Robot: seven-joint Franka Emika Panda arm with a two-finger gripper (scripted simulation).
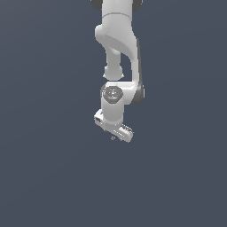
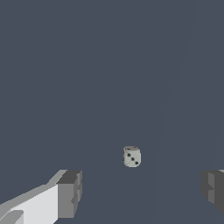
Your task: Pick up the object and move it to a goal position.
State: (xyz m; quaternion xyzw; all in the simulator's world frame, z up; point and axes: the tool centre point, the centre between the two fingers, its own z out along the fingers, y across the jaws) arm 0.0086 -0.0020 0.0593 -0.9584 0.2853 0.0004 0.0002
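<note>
The object (image 2: 131,156) is a small pale grey cube with black dots, like a die, lying on the dark grey floor. In the wrist view it sits ahead of the gap between my two fingers, nearer to one grey pad (image 2: 70,194) than to the other. My white gripper (image 2: 141,192) is open and empty. In the exterior view the object (image 1: 112,138) is a tiny pale speck just below my gripper (image 1: 113,132), which points down over it. I cannot tell the height between them.
The floor (image 1: 44,177) is a plain dark grey surface with no other objects in view. The white arm (image 1: 117,40) reaches down from the top of the exterior view. No goal marker shows.
</note>
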